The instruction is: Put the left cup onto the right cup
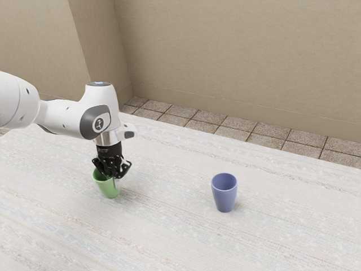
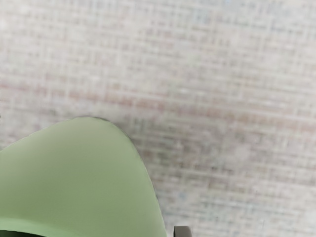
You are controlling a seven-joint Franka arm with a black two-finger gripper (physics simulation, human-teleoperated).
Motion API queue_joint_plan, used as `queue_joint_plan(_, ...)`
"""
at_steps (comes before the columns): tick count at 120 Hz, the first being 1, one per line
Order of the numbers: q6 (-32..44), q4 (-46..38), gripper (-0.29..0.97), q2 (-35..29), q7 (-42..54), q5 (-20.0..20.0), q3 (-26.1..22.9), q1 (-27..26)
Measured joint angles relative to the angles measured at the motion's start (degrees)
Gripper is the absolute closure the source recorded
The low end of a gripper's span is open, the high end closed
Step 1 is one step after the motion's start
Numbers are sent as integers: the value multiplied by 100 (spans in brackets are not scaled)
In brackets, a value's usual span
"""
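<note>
A green cup (image 1: 107, 186) stands on the table toward the exterior view's left, leaning a little. My black gripper (image 1: 112, 173) comes down onto its rim from above, with the fingers closed on the rim's wall. In the wrist view the green cup (image 2: 74, 182) is a large blurred shape just under my hand. A blue-purple cup (image 1: 224, 192) stands upright and alone toward the exterior view's right, well apart from the gripper.
The pale woven tabletop (image 1: 169, 237) stretches wide around both cups. Behind its far edge lie a tiled floor (image 1: 254, 130) and beige walls. My white arm (image 1: 51, 116) reaches in from the exterior view's left.
</note>
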Motion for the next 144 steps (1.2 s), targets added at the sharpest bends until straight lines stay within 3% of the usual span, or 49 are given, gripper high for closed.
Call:
queue_joint_plan(85,-82,100,78,-82,-48,155,14,10)
queue_joint_plan(144,-882,1237,78,-71,-87,386,15,-8)
